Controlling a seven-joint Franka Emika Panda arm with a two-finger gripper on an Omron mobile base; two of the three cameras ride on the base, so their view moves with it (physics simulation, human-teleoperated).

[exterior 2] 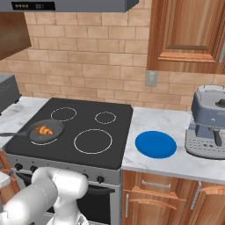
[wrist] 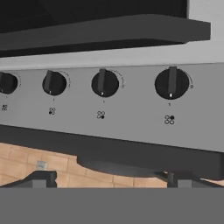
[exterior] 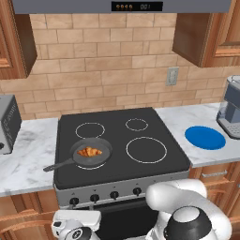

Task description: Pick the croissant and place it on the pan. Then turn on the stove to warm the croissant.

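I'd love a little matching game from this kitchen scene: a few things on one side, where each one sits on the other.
Things:
1. croissant
2. pan
3. blue plate
4. knobs

Places:
A. on the marble counter right of the stove
B. on the stove's steel front panel
C. inside the pan
D. on the front left burner

Pairs: 1-C, 2-D, 3-A, 4-B

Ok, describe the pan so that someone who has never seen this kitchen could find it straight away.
Start at the black stove set in the white marble counter. The pan sits on its front-left burner ring, long thin handle pointing left and toward the front. It is the only cookware on the cooktop, a dark grey skillet holding a small golden croissant, unlike the flat blue plate on the right.
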